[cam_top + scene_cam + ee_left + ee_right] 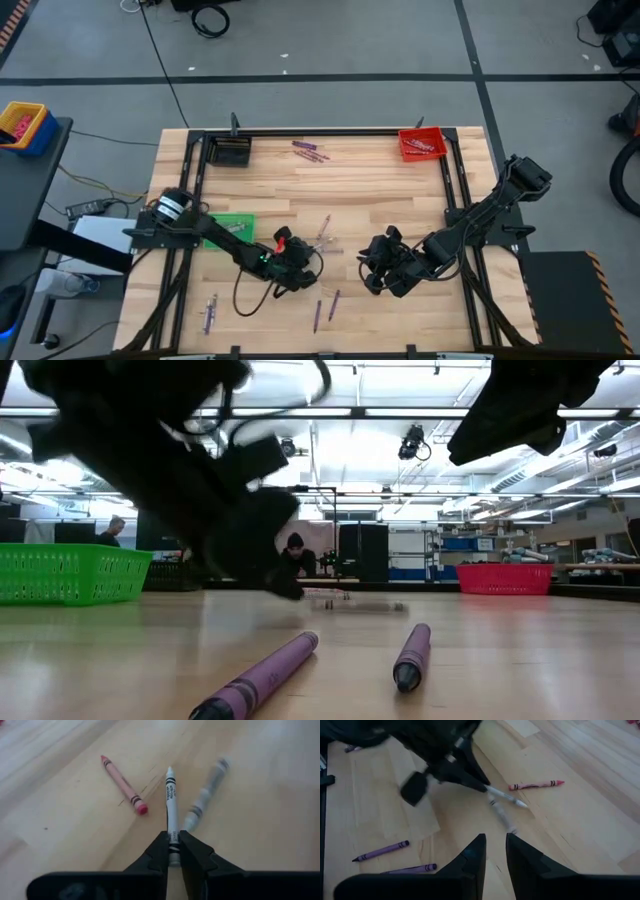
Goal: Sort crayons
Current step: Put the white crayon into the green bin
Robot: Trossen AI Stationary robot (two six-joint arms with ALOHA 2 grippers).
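Observation:
My left gripper (173, 837) is shut on a white crayon (172, 800) near the middle of the table (400, 200). It also shows in the right wrist view (482, 787). Beside that crayon a pale grey crayon (205, 795) and a pinkish-red crayon (122, 782) lie flat on the wood. Purple crayons lie near the front edge (260, 680) (412, 657), and more lie at the far side (310, 152). My right gripper (495, 840) hovers to the right of the crayons (372, 270), open by a narrow gap with nothing in it. My left gripper pinches the white crayon's blunt rear end (173, 832) between its two fingers. The fingers slant down from the table's left and lie along the crayon. The crayon sticks out ahead of the fingertips, its pointed tip (520, 804) low over the wood.
A green bin (232, 228) sits by the left arm, a black bin (230, 152) at the far left and a red bin (421, 143) at the far right. More purple crayons lie at the near left (210, 312). People sit in the room behind the table.

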